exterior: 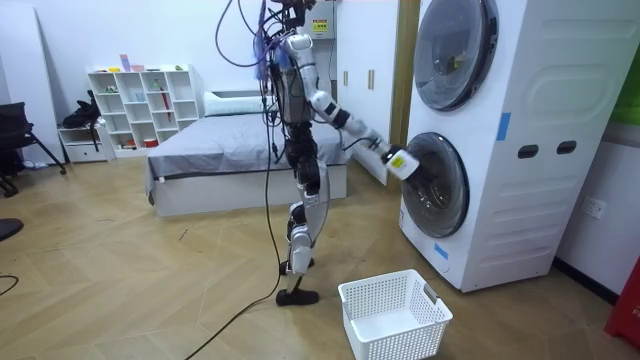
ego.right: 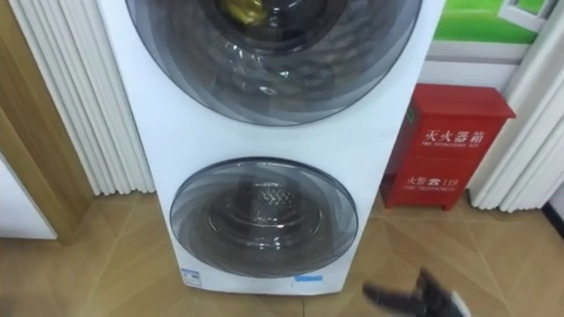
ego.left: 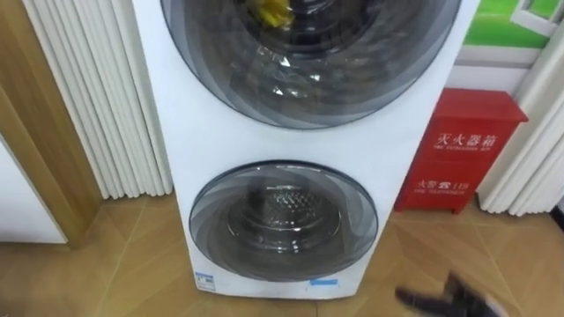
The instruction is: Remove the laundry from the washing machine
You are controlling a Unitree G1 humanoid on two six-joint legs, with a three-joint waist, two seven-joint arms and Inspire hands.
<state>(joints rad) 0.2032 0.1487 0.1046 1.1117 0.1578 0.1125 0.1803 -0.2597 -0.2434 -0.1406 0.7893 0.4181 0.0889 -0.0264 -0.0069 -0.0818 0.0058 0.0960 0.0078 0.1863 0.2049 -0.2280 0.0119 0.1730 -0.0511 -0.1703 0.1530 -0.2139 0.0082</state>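
R hand (ego.left: 448,298) low-right, fingers look spread, empty | yellow cloth (ego.left: 270,11)? up-left, behind upper door (ego.left: 308,79) | lower door (ego.left: 284,220) nearer, both closed

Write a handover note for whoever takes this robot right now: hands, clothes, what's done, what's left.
Right hand: open, empty, low in front of the washer, by the lower door. Left hand: cannot say.
Both doors are shut. Something yellow shows behind the upper door.
Basket: empty, on the floor by the robot.
Done: nothing out yet.
Left: open a door, pull out the clothes.
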